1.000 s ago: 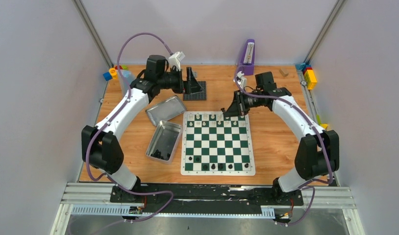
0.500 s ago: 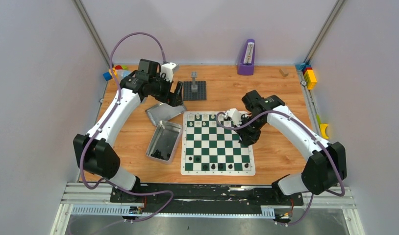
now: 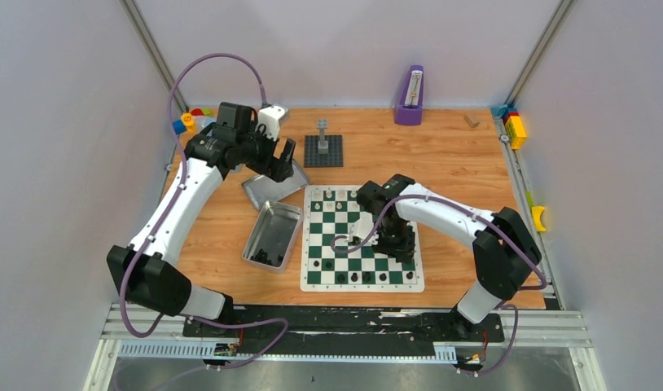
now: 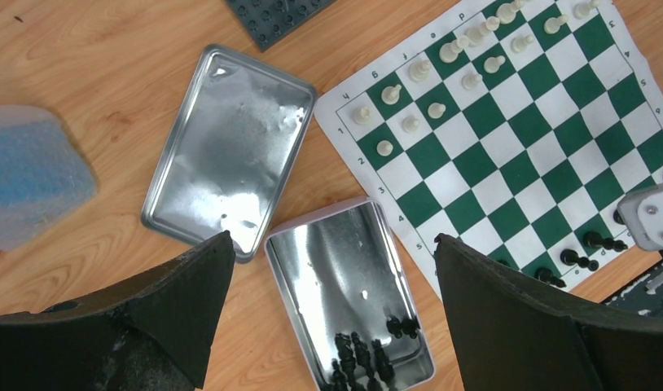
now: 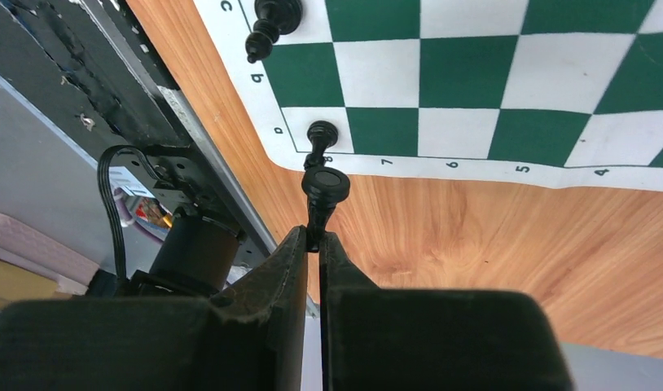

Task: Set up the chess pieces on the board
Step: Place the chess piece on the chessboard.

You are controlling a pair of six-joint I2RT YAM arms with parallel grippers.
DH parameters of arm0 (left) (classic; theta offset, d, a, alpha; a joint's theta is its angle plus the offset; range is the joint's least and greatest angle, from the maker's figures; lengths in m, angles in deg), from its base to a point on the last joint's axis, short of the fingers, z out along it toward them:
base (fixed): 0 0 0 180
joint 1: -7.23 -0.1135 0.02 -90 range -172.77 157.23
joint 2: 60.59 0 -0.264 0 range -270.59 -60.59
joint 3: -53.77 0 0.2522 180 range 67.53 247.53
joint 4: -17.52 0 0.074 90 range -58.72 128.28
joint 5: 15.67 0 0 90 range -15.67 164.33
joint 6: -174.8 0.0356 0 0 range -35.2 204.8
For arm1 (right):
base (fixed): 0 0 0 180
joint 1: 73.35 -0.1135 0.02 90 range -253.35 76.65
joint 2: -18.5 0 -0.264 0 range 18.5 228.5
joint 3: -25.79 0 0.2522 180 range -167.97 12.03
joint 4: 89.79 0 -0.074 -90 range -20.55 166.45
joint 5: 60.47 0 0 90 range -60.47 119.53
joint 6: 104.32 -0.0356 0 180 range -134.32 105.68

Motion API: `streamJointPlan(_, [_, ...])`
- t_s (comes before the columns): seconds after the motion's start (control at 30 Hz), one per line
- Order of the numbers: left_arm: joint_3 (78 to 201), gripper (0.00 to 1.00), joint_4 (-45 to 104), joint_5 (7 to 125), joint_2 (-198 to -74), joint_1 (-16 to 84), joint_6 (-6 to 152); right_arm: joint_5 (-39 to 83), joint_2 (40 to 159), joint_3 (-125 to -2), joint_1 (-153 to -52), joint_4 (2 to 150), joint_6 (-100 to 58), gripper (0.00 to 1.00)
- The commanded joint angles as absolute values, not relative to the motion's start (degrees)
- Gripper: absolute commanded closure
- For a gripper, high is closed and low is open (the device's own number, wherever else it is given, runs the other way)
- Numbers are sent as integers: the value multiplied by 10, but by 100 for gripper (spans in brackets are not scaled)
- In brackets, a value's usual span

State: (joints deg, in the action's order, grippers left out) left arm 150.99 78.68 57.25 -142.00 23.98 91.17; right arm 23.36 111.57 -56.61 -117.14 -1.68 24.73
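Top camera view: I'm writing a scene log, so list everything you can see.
board: one, green and white, centre
white chess pieces: many, cream, board's far rows
black chess pieces: several, board's near rows; more in the tin
tin: one, silver, left of the board
lid: one, silver, beyond the tin
baseplate: one, dark grey, far side, grey brick tower on it
purple object: one, far edge
toy bricks: several, mixed colours, far corners
left gripper: one, black, open above the lid
right gripper: one, black, shut on a black piece over the board's near right
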Motion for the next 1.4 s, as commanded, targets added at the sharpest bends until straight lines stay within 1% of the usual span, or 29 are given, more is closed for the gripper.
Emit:
streamJointPlan(0.0, [1499,0,775,589,-1388,234,927,277,1141,-584,-1208,-41,237,93])
streamJointPlan(0.3, [1488,0,769,587,-1374,232,930,348,1211,-600,-1230,-41,229,92])
streamJointPlan(0.6, [1482,0,764,580,-1371,232,931,364,1260,-629,-1230,-44,225,85])
streamJointPlan(0.9, [1479,0,761,572,-1373,232,932,383,1295,-646,-1230,-46,216,84])
streamJointPlan(1.1, [1477,0,759,572,-1369,232,932,374,1289,-659,-1227,-46,214,83])
streamJointPlan(1.13, [1477,0,759,571,-1369,232,933,360,1284,-668,-1223,-45,213,81])
streamJointPlan(1.2, [1476,0,759,571,-1369,232,933,322,1276,-691,-1208,-44,206,73])
streamJointPlan(1.23, [1476,0,759,571,-1369,232,933,287,1272,-702,-1198,-44,203,63])
streamJointPlan(1.27, [1477,0,758,570,-1369,232,932,262,1267,-710,-1187,-42,197,59])
streamJointPlan(1.3, [1477,0,758,570,-1369,232,932,243,1261,-714,-1175,-37,192,55])
streamJointPlan(1.37, [1477,0,758,568,-1369,232,932,203,1248,-714,-1153,-21,184,52])
